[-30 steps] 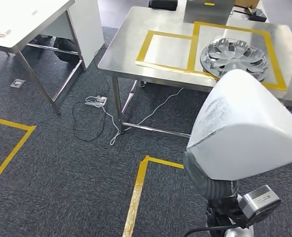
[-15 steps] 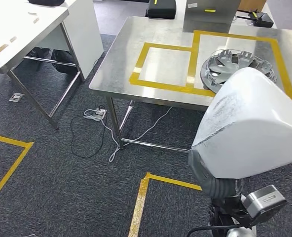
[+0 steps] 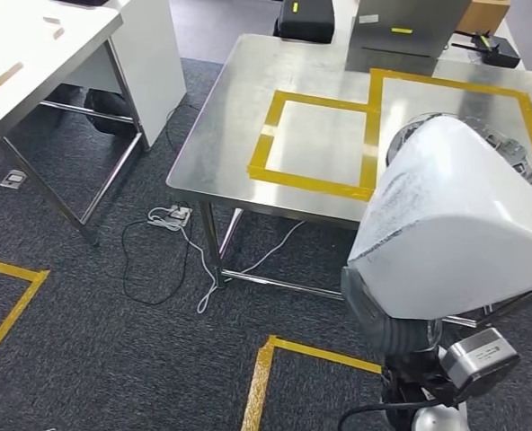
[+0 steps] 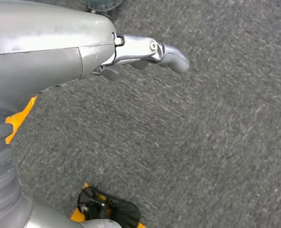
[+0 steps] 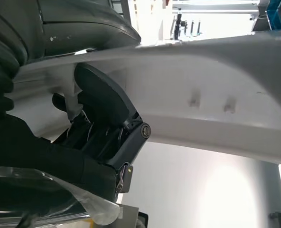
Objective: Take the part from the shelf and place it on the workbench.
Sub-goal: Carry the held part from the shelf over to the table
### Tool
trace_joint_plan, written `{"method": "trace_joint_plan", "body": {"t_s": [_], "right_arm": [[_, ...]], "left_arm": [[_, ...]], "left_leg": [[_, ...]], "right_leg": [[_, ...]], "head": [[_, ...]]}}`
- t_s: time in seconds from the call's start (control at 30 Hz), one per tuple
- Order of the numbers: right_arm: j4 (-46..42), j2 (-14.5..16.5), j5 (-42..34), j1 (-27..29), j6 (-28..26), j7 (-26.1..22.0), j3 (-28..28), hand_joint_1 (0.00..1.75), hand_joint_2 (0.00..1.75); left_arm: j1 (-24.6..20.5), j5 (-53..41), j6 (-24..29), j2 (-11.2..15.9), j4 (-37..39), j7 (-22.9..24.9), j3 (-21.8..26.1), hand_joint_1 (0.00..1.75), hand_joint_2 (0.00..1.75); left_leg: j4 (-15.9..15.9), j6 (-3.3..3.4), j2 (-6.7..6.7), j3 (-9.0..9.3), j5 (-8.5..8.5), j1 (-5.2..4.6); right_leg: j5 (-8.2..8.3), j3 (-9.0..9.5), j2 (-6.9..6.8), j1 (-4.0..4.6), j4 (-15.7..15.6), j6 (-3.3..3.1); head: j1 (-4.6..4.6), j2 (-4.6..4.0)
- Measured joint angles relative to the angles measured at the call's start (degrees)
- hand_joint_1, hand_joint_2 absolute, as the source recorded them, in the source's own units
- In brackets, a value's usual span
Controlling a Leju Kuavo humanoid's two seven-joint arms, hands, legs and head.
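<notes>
- Your part is the big white shell (image 3: pixel 453 224), held up at about 4 o'clock in the head view, in front of the near edge of the steel table (image 3: pixel 229 135).
- Right hand (image 5: pixel 107 128) has it: in the right wrist view the dark fingers (image 5: pixel 99 95) are curled up against the white underside, so that hand is holding the shell, not just touching it.
- The shell's long axis runs roughly 10 to 4 o'clock, tapering toward the 4 o'clock end.
- Left hand (image 4: pixel 146 50) hangs over the carpet (image 3: pixel 114 341), nothing in it, and the one finger you can see is stretched out straight. Can't tell how the other fingers sit.
- So the right arm is the one doing this, no contest.
- The hubcap (image 3: pixel 514 148) at 2 o'clock already sits in the bigger yellow tape square (image 3: pixel 453 85), mostly hidden behind the shell.
- The smaller tape square (image 3: pixel 317 139) at 12 o'clock is bare and looks to me like your best landing room.
- Watch the table's near edge and its leg (image 3: pixel 210 242) as you close in.
- Cables (image 3: pixel 175 224) lie on the floor at 9 o'clock, white desk (image 3: pixel 19 54) at 10.
</notes>
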Motion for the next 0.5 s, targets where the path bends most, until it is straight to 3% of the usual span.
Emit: {"method": "trace_joint_plan", "body": {"t_s": [0.03,0.07,0.1,0.17,0.23,0.33,0.37,0.43,0.5], "right_arm": [[0.1,0.0,0.0,0.0,0.0,0.1,-0.1,1.75,1.75],[0.2,0.0,0.0,0.0,0.0,0.1,-0.3,1.75,1.75],[0.3,0.0,0.0,0.0,0.0,0.1,-0.5,1.75,1.75],[0.6,0.0,0.0,0.0,0.1,0.3,-0.9,1.75,1.75],[0.9,0.0,-0.1,-0.2,0.4,0.6,-1.4,1.75,1.75],[1.0,0.0,-0.6,-1.0,1.1,1.3,-2.1,1.75,1.75],[1.1,0.1,-0.7,-1.3,1.3,1.5,-2.3,1.75,1.75],[1.2,0.1,-0.7,-1.8,1.5,1.8,-2.7,1.75,1.75],[1.5,0.1,-0.6,-2.4,1.8,2.2,-3.0,1.75,1.75]], "left_arm": [[0.0,0.0,0.0,0.0,0.0,0.0,0.0,0.00,1.75],[0.0,0.0,0.0,0.0,0.0,0.0,0.0,0.00,1.75],[0.1,0.0,0.1,0.0,0.0,0.0,0.0,0.00,1.75],[0.1,0.0,0.2,0.0,0.0,0.0,0.0,0.00,1.75],[-0.1,-0.1,0.3,-0.1,0.0,0.0,0.0,0.00,1.75],[-0.5,-0.3,0.6,-0.1,0.0,0.0,-0.1,0.00,1.75],[-0.8,-0.4,0.6,-0.1,0.0,0.0,-0.1,0.00,1.75],[-1.0,-0.4,0.7,-0.1,0.0,0.0,-0.2,0.00,1.75],[-1.0,-0.5,0.7,-0.1,0.1,0.0,-0.3,0.00,1.75]], "left_leg": [[0.0,0.00,-0.03,0.85,-0.77,0.00],[0.0,-0.03,-0.08,1.87,-1.58,0.00],[0.0,-0.10,-0.13,2.99,-2.44,0.00],[0.0,-0.40,-0.17,5.08,-4.27,-0.05],[-0.2,-1.07,-0.20,6.42,-5.77,-0.08],[0.9,-2.18,-0.16,7.07,-5.43,-0.02],[3.1,-2.47,-0.08,6.01,-4.63,-0.03],[9.6,-2.90,0.04,1.66,-4.42,0.03],[14.8,-3.15,0.07,-3.08,-7.49,0.09]], "right_leg": [[-1.62,-1.97,-0.01,-0.01,0.9,0.04],[-2.11,-3.20,-0.02,-0.02,0.3,0.06],[-1.04,-3.78,-0.02,-0.02,-1.7,0.03],[5.81,-3.90,-0.14,0.05,-7.7,-0.31],[10.81,-3.26,-0.26,0.40,-11.1,-1.12],[10.85,-1.39,-0.14,0.57,-12.2,-2.37],[10.60,-0.55,-0.19,0.44,-12.7,-2.70],[9.86,1.20,-0.30,0.20,-13.6,-3.21],[8.70,2.88,-0.23,0.16,-14.0,-3.44]], "head": [[0.06,0.00],[0.12,0.00],[0.18,0.00],[0.14,0.00],[0.09,0.00],[0.13,0.00],[0.05,0.01],[-0.10,0.02],[-0.14,0.02]]}}
